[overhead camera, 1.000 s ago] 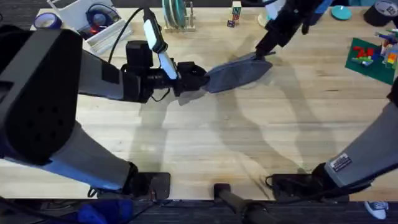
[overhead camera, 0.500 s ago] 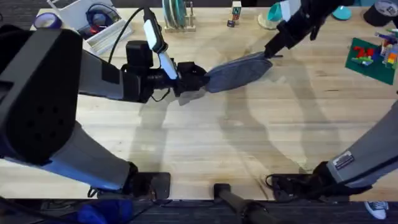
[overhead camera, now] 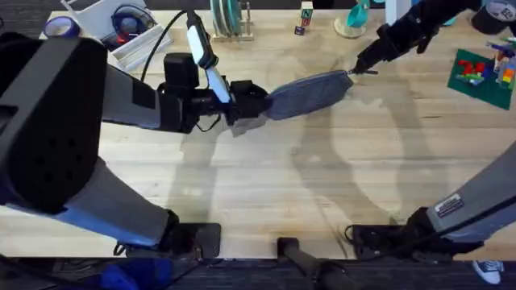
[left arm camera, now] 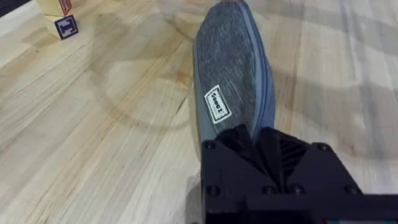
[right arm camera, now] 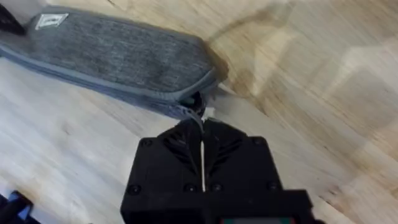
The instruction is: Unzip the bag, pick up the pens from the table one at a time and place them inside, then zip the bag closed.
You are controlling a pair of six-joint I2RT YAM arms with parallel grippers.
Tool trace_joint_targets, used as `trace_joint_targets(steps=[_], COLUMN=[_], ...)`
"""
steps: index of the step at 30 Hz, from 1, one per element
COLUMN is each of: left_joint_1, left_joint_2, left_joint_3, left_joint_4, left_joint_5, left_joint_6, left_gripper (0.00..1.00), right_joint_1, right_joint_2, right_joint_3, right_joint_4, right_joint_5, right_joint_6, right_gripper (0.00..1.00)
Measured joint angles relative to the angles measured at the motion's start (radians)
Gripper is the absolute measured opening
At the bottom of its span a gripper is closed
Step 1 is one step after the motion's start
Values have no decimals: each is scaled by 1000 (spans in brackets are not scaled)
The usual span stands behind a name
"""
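We are seeing the left gripper (overhead camera: 251, 100) pinching the left end of the grey-blue bag (overhead camera: 310, 93), its jaws pressed onto the fabric just beside the small white label (left arm camera: 217, 103). The bag is lying on its side on the wooden table (overhead camera: 322, 193), toward the far middle, its right end angling farther away. At that right end, the right gripper (overhead camera: 360, 66) is holding its jaws pressed together on the zipper pull (right arm camera: 200, 118)
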Motion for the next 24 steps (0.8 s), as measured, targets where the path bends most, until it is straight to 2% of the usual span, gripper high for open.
trace_joint_targets(steps=[6,10,15,24], left_joint_1=[-1,-1,-2,-6], left_joint_2=[0,0,0,0], left_joint_3=[0,0,0,1], left_joint_4=[0,0,0,0], left_joint_5=[-1,-3,-3,-3], left_joint_6=[0,0,0,0], left_gripper=[44,44,44,44], right_joint_1=[-6,-20,-52,-138], right_joint_2=[0,0,0,0], right_joint_3=[-11,-65,-137,-190], right_joint_4=[35,99,151,178], right_joint_5=[-12,-18,-39,-125], right_joint_6=[11,24,40,45], right_gripper=[35,35,35,35])
